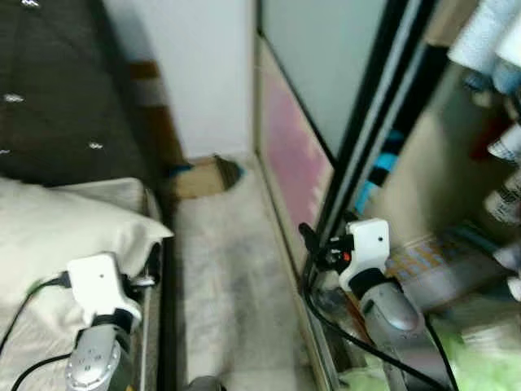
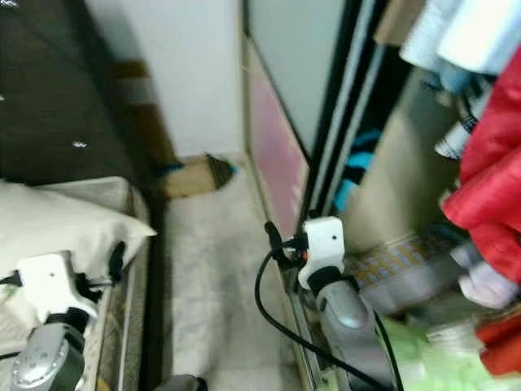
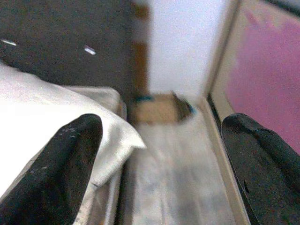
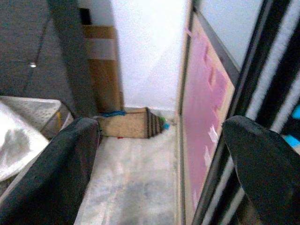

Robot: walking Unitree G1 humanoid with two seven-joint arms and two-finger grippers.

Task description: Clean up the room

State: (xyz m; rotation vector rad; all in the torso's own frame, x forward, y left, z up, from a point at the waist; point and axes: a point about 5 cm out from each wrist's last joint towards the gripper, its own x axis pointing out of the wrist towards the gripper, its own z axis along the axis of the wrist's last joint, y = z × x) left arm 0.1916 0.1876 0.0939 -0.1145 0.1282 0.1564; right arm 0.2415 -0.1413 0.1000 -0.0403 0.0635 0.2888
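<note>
Brown cardboard piece flat, long axis along wall | both grippers' fingers wide.

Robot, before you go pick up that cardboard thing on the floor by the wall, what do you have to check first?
1. Left claw open with nothing in it: ok.
2. Right claw open with nothing in it: ok.
3. Cardboard piece in sight on the floor by the white wall: ok.
4. Floor strip between the bed and the sliding door free to walk: ok.
5. Claws near enough to grab the cardboard: not ok, it lies far ahead.
6. What the cardboard is exactly: cannot tell, too blurred.
</note>
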